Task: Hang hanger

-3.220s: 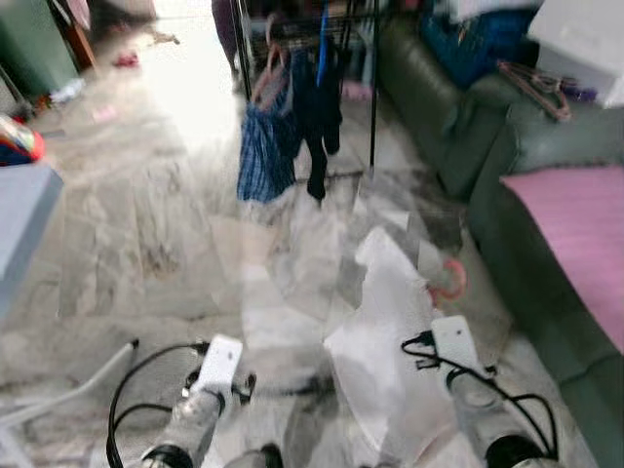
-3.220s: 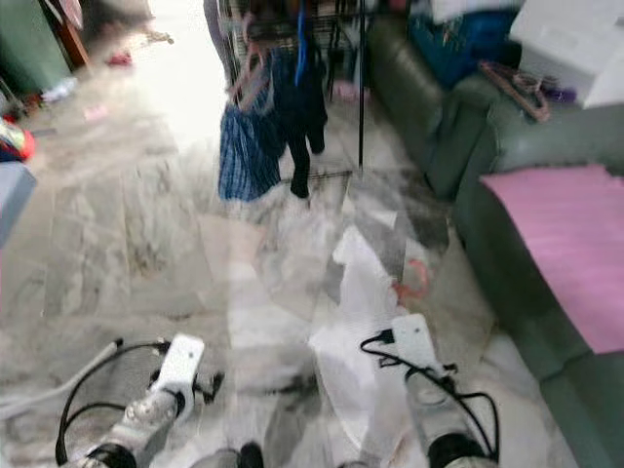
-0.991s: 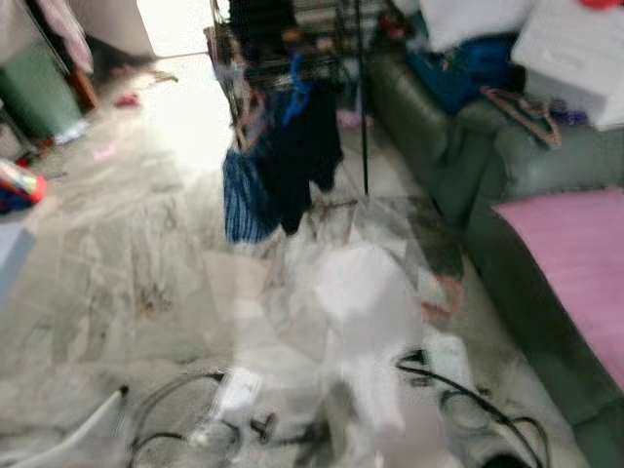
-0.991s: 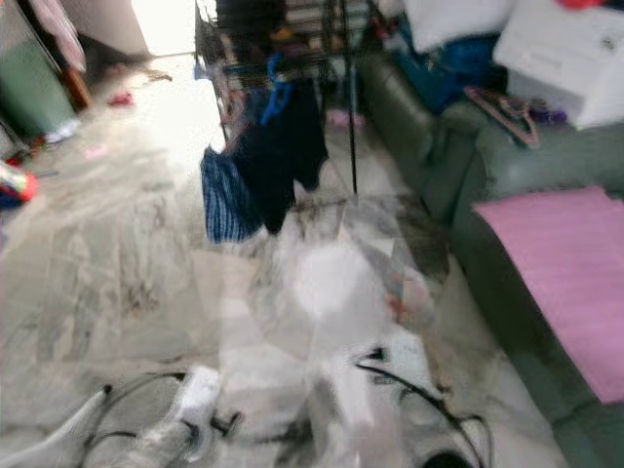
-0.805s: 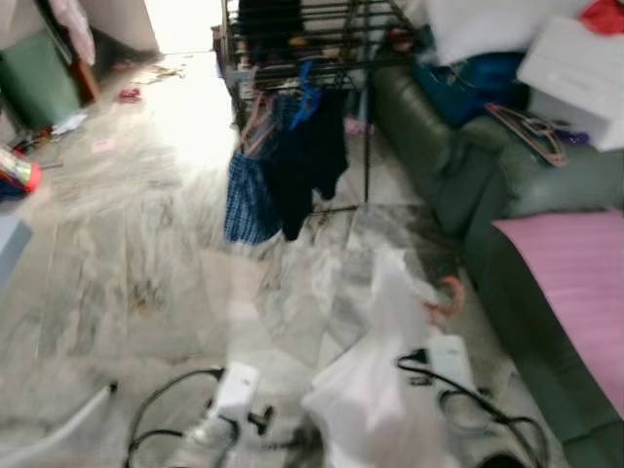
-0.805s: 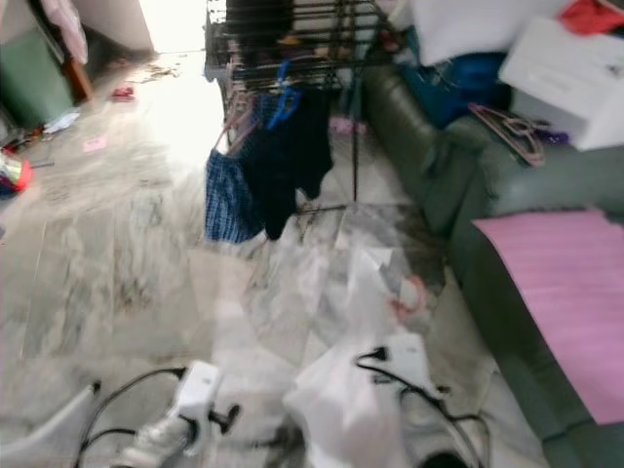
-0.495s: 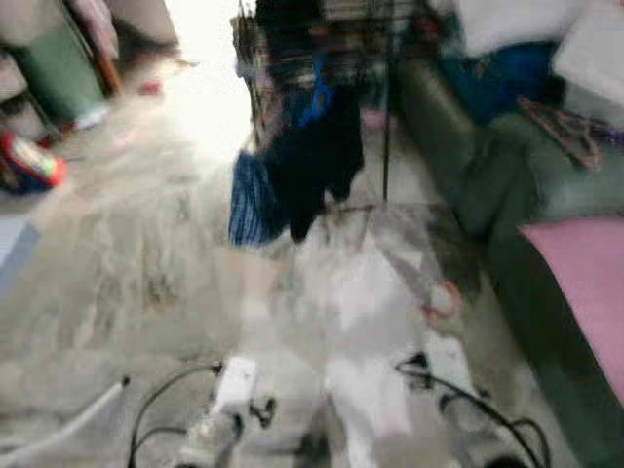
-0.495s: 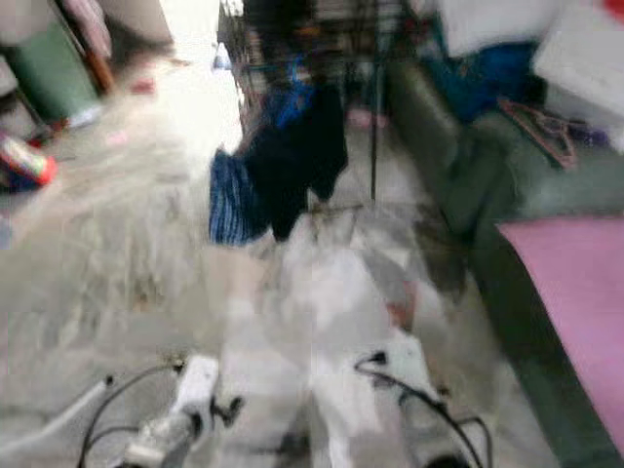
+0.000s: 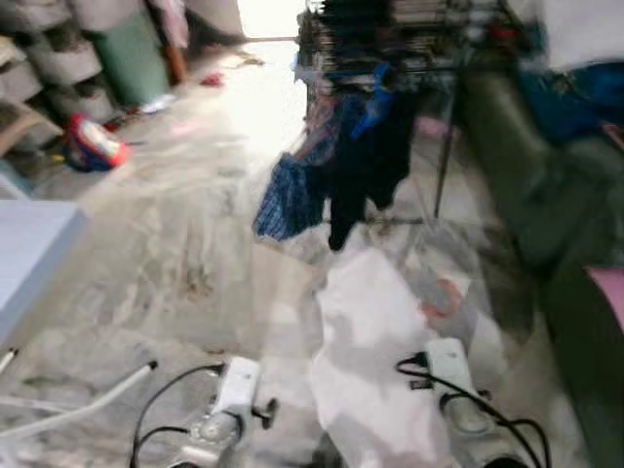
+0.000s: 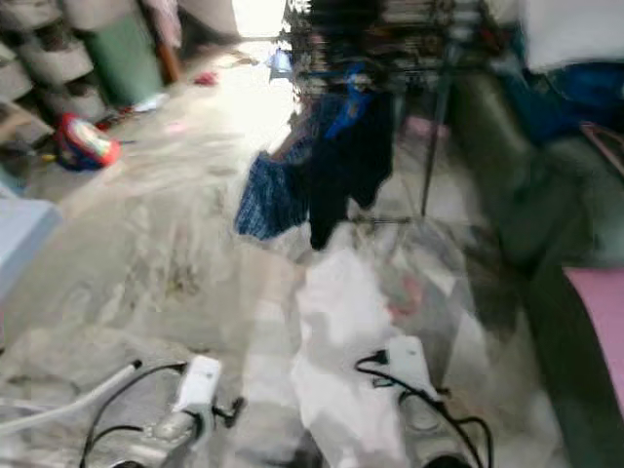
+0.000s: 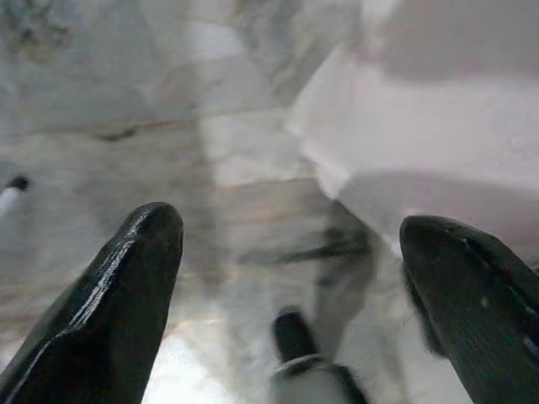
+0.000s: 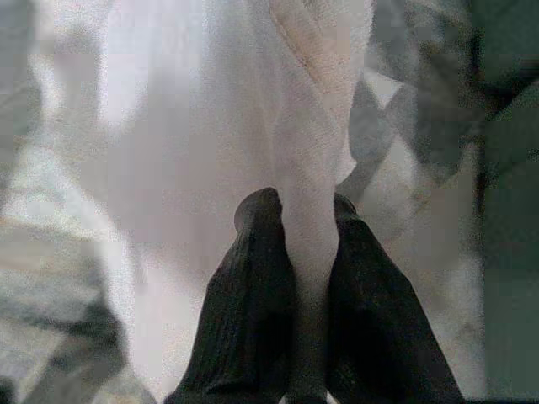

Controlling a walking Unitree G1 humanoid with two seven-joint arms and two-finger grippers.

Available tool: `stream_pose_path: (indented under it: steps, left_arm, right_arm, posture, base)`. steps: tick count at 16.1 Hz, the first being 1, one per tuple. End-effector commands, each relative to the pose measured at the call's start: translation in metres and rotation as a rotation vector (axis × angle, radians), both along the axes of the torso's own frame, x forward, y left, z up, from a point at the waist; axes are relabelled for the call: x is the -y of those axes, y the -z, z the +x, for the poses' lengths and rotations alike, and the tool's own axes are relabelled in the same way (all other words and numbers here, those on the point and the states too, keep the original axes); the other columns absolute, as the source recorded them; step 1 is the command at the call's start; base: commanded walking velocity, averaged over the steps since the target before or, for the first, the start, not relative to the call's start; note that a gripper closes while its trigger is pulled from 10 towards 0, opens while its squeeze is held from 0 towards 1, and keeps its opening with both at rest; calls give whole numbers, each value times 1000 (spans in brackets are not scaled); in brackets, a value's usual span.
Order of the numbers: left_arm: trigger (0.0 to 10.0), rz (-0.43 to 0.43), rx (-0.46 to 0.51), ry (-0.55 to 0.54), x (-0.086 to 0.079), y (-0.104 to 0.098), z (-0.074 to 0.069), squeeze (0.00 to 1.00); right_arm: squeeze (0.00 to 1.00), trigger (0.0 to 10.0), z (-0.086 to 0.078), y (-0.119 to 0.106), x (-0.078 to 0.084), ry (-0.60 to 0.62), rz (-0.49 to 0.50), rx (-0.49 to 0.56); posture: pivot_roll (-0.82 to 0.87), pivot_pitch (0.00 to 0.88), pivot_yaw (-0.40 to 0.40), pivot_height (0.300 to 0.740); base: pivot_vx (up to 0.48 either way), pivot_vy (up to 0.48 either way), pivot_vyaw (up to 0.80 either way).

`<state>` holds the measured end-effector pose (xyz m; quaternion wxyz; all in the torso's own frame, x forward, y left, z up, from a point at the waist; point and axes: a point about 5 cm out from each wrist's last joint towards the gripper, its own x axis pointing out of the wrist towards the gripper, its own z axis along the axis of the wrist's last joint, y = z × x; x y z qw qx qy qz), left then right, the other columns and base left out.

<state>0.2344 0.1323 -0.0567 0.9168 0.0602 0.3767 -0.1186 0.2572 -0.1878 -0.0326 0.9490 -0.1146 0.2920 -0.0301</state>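
From the left eye view, which is blurred, I see my two silver arms low in the picture over a pale marbled stone floor (image 9: 166,244). A white cloth garment (image 9: 375,351) hangs in front of the right arm, and a pinkish hanger hook (image 9: 444,297) peeks out at its upper right edge, just ahead of the right wrist. Further ahead stands a black wire drying rack (image 9: 409,44) with a blue checked garment (image 9: 291,195) and a dark navy garment (image 9: 366,171) hung from it. A dark green sofa (image 9: 546,205) runs down the right side, and a red and blue toy (image 9: 93,146) lies on the floor far to the left.

The right eye view gives me the same scene, equally soft.

In the left wrist view, the left gripper (image 11: 290,261) has its two black fingers spread wide apart with nothing between them; the floor lies below, and the white garment's edge is near one finger without touching it.

In the right wrist view, the right gripper (image 12: 295,244) is clenched on a fold of the white garment, which rises straight out from between the two fingertips. I can make out a pale ridge higher up in the cloth, but I cannot tell if it is the hanger.
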Motion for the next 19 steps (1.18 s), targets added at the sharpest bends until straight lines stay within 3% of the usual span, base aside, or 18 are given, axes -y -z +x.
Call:
stream_pose_path:
  steps: [1,11,16,19]
  left_arm:
    - [10000,34,-6,-12,-15,1,-1,0]
    - [10000,41,-9,13,-10,1,-1,0]
    - [10000,40,-12,17,-10,1,-1,0]
    - [10000,35,-14,18,-11,1,-2,0]
  right_arm:
    - [0,10000,6,-4,-11,-9,25,35]
    - [0,10000,7,-5,-9,45,65,37]
    - [0,10000,5,-2,-7,84,84,18]
    - [0,10000,5,-3,-6,86,85,22]
  posture:
    - [-63,116,26,740]
    - [-64,121,31,740]
    - [-65,123,35,740]
    - [-68,122,36,740]
  base:
    - [311,0,419]
    - [317,0,83]
    - [0,0,0]
    - [0,-364,-513]
